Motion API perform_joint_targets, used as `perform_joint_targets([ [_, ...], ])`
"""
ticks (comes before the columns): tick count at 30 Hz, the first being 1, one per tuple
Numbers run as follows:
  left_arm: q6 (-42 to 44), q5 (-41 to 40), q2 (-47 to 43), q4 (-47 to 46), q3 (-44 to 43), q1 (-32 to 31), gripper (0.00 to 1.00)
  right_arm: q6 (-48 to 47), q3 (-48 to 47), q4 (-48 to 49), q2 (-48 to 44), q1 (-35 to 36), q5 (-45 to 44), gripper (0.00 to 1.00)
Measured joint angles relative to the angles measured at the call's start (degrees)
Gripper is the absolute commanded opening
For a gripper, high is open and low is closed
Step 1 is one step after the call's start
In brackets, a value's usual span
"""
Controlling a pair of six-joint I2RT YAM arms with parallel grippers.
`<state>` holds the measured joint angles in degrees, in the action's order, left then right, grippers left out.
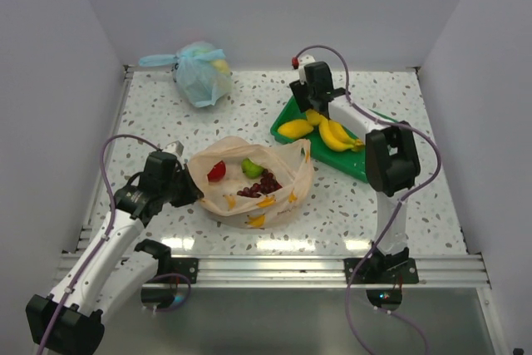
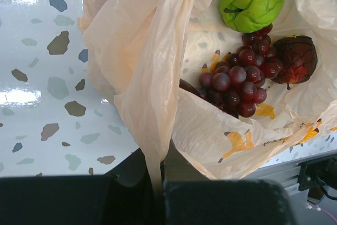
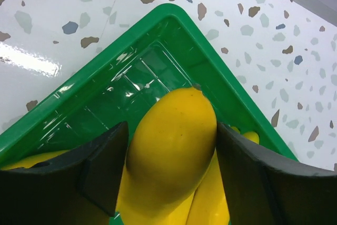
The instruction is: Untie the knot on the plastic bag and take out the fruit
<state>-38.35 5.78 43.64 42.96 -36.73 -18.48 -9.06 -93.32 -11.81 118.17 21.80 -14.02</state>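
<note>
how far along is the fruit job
Done: bag untied and open, bananas in tray. In hand: right gripper opens around mango at the tray; left gripper pinches the bag's edge. Left: lime, grapes, red fruit inside.

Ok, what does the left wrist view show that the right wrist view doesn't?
Only left wrist: the open plastic bag with grapes, a green fruit and a dark maroon piece inside, its rim pinched in the shut left end effector. Only right wrist: the green tray and the yellow mango between the opening fingers of the right end effector. Both: the speckled tabletop.
</note>
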Motion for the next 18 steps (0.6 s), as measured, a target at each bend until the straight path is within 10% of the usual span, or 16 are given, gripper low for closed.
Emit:
perform_joint_targets([
  [5, 0.00, 0.04, 0.00, -0.02, 0.00, 0.00, 0.00, -2.69, -0.98, -1.25, 0.17, 0.04, 0.61, 0.98],
  [18, 0.02, 0.44, -0.04, -0.02, 0.00, 0.00, 0.00, -0.63, 6.60, -7.13, -20.98, 8.09, 8.92, 0.89],
])
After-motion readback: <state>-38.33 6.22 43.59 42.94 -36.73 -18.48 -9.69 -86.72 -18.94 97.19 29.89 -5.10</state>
